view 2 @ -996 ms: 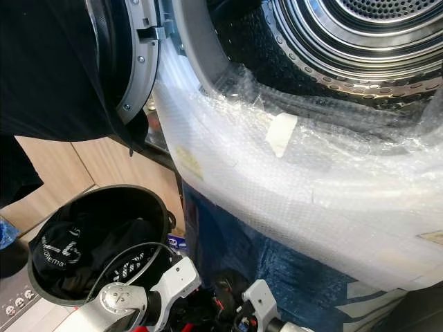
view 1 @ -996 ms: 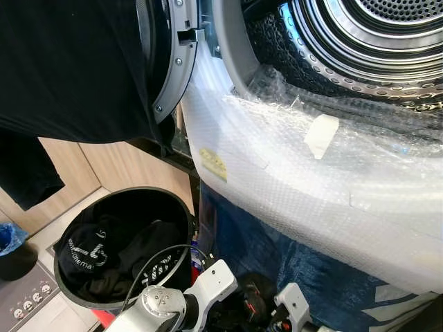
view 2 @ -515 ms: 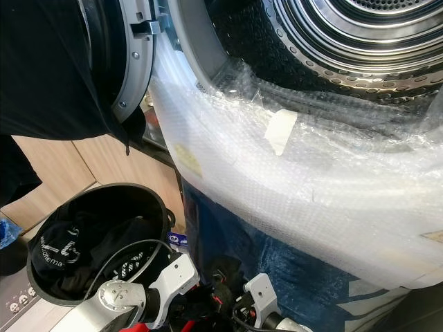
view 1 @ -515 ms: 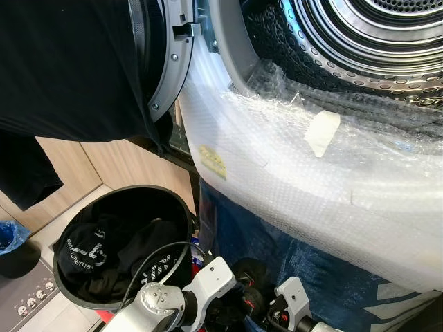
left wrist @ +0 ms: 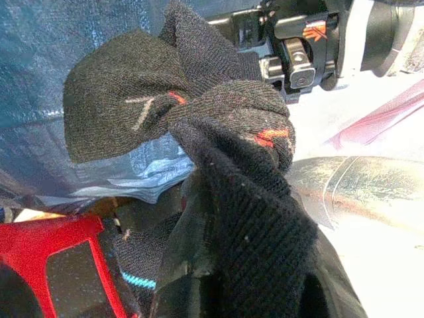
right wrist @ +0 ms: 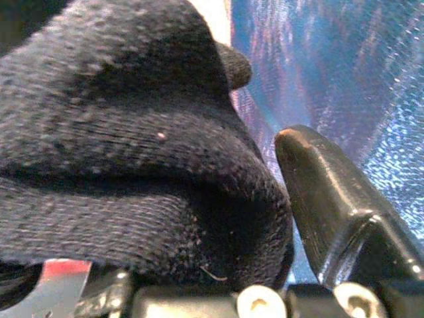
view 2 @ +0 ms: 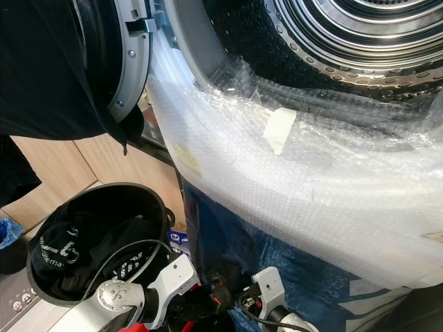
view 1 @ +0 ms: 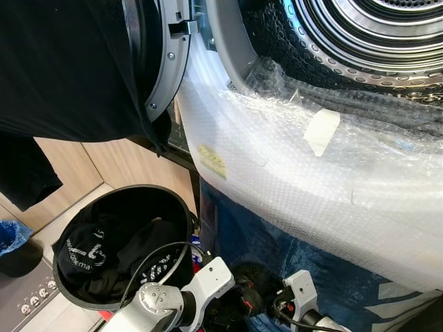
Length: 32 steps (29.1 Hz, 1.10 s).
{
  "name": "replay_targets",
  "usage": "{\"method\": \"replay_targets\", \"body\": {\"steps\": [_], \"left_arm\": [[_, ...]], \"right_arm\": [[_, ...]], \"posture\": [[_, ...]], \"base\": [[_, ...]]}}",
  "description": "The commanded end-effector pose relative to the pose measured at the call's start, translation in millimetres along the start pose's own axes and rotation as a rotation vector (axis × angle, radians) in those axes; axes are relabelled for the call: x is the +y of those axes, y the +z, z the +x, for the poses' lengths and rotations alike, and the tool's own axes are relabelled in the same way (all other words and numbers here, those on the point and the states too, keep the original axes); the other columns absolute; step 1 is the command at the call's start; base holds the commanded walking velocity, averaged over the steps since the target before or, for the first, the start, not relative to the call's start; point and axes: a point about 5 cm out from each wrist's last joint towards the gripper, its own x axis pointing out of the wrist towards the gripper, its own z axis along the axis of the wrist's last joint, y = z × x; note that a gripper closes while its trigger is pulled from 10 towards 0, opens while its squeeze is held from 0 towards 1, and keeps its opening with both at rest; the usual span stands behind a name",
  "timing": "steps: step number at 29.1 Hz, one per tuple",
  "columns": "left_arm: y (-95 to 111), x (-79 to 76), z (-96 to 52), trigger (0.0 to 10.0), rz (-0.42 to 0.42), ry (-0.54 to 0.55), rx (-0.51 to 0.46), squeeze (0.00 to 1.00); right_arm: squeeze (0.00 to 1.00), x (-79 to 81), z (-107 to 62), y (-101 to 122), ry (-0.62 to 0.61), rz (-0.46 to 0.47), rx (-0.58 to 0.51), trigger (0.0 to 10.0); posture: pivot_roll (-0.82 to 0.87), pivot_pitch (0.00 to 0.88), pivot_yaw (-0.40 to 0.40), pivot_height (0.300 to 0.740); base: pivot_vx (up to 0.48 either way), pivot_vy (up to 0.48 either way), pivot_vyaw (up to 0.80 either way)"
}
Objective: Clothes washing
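While the washing machine's open drum [view 1: 374, 34] gapes at the top of the head views, its perforated steel wall shows with no laundry visible in the part that can be seen. Bubble wrap [view 1: 311, 173] covers the machine's front below the opening, with a strip of pale tape [view 1: 321, 131] stuck on it. To the left the round door [view 1: 163, 62] stands swung open, and a black garment [view 1: 62, 69] hangs over it.

On the floor to the lower left stands a round black basket [view 1: 181, 211], holding dark clothes; one black piece in it carries white lettering [view 1: 83, 254]. A blue sheet [view 1: 277, 249] hangs down the machine's front beneath the bubble wrap.

Both arms reach in low, between the basket and the blue sheet. The left tool [left wrist: 218, 265] is clamped on a dark knitted sock [left wrist: 199, 132] with small red and pale marks; the sock bunches out ahead of the fingers, close before the blue sheet, and hides them almost wholly. Just past the sock in the left wrist view sits the right arm's wrist [left wrist: 311, 46], so the two tools are near each other.

The right tool [right wrist: 265, 218] has one black finger [right wrist: 331, 199] showing bare beside a thick fold of dark knit fabric [right wrist: 132, 152] that presses against it; whether those fingers are closed on the fabric I cannot tell. In the head views the left arm [view 1: 166, 304] and the right arm [view 1: 301, 294] show at the bottom edge, with dark cloth between them.
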Motion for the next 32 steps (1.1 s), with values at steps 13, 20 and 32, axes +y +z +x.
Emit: {"method": "replay_targets", "body": {"steps": [13, 20, 32], "left_arm": [[-0.1, -1.4, -3.2, 0.0, 0.019, 0.009, 0.006, 0.0], [0.0, 3.6, -5.5, 0.2, -0.009, 0.061, -0.012, 0.0], [-0.2, 6.3, -6.3, 10.0, -0.04, 0.087, -0.035, 0.0]], "right_arm": [[0.0, -9.4, -4.7, 2.4, -0.063, 0.034, -0.047, 0.0], [0.0, -7.3, -2.3, 6.2, -0.054, 0.041, -0.073, 0.0], [0.0, 0.4, 2.5, 4.8, -0.026, 0.045, -0.066, 0.0]], "posture": [[0.18, 0.133, 0.096, 0.74], [0.18, 0.127, 0.094, 0.74], [0.19, 0.103, 0.096, 0.74]], "base": [[0.0, 0.0, 0.0], [0.0, 0.0, 0.0], [0.0, 0.0, 0.0]]}}
